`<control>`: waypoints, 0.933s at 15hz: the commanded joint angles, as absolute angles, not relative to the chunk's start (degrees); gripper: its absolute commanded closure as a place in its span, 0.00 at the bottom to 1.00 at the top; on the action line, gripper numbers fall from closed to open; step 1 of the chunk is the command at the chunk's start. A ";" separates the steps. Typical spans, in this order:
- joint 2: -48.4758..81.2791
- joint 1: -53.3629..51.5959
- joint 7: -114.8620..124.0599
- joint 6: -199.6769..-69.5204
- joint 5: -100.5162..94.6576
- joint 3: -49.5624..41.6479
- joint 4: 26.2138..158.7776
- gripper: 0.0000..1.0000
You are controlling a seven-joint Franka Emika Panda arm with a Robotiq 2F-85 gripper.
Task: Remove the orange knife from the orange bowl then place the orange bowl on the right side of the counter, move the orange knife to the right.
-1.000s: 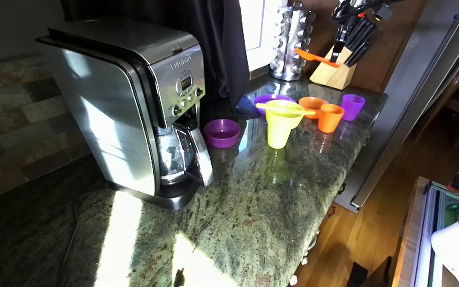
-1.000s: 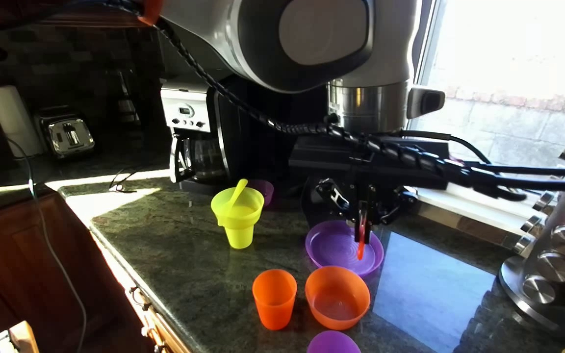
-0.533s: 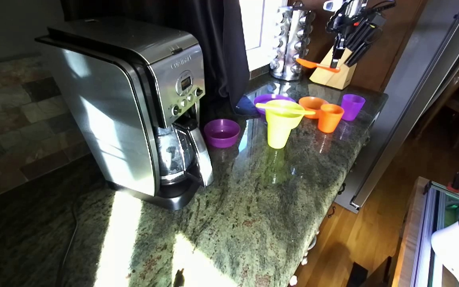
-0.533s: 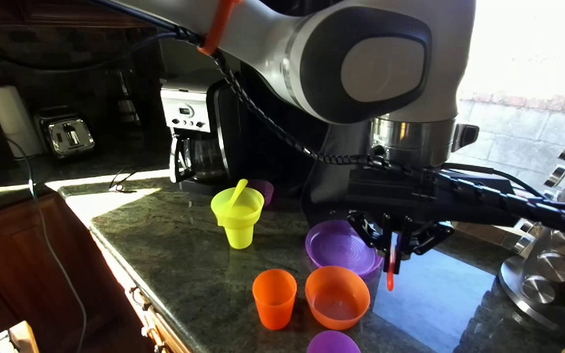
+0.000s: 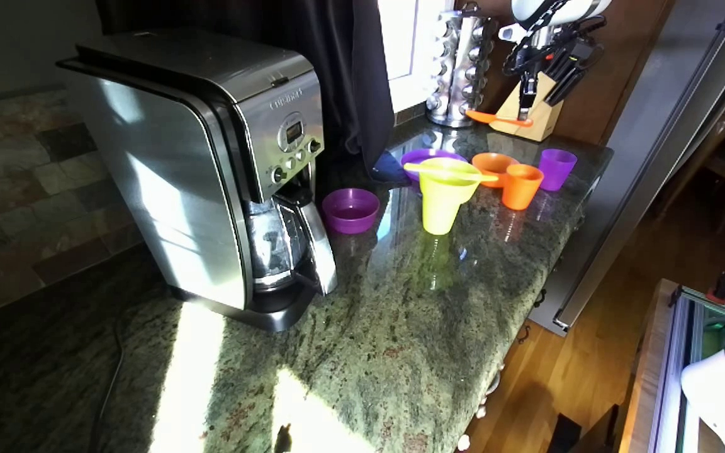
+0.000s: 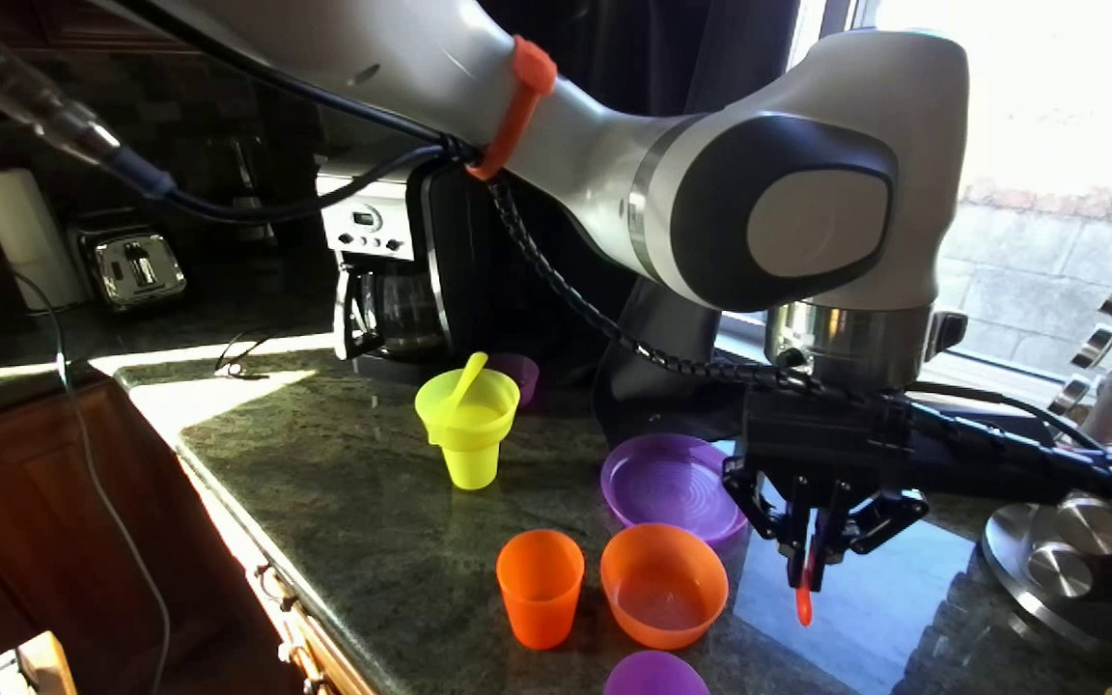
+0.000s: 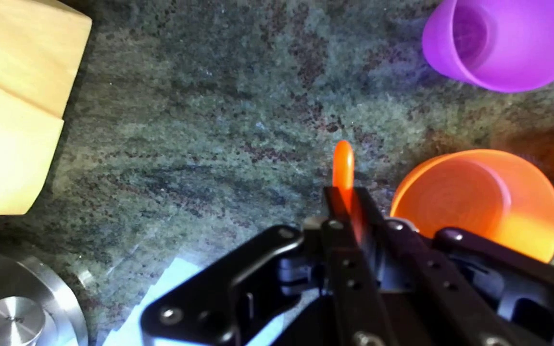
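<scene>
In your wrist view, your gripper (image 7: 346, 194) clamped on the orange knife (image 7: 343, 163) right of center, orange bowl (image 7: 476, 202) farther right, purple cup (image 7: 510, 43) upper right.

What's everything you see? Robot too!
orange knife: 1, orange, in tool
orange bowl: 1, orange, on counter
orange cup: 1, orange, beside orange bowl
purple cup: 1, purple, near orange cup
purple plate: 1, purple, beside orange bowl
purple bowl: 1, purple, near coffee maker
yellow cup: 1, yellow, on counter
yellow utensil: 1, yellow, across yellow cup
coffee maker: 1, mostly silver, on counter
knife block: 1, tan, on counter
knife handles: several, black, in knife block
jar rack: 1, silver, by window
toaster: 1, silver, on counter
paper roll: 1, white, beside toaster
robot arm: 1, mostly white, above counter
tool: 1, black, gripping orange knife
</scene>
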State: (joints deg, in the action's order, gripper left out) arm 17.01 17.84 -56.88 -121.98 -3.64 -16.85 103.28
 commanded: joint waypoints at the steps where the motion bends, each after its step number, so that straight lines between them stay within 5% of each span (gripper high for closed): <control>1: 19.88 19.64 -58.25 -119.25 -6.37 -15.41 100.80 0.98; 14: 22.95 20.11 -57.88 -118.80 -10.37 -14.33 101.46 0.98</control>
State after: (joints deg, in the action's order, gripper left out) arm 22.06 18.98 -57.81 -119.80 -9.36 -15.59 102.17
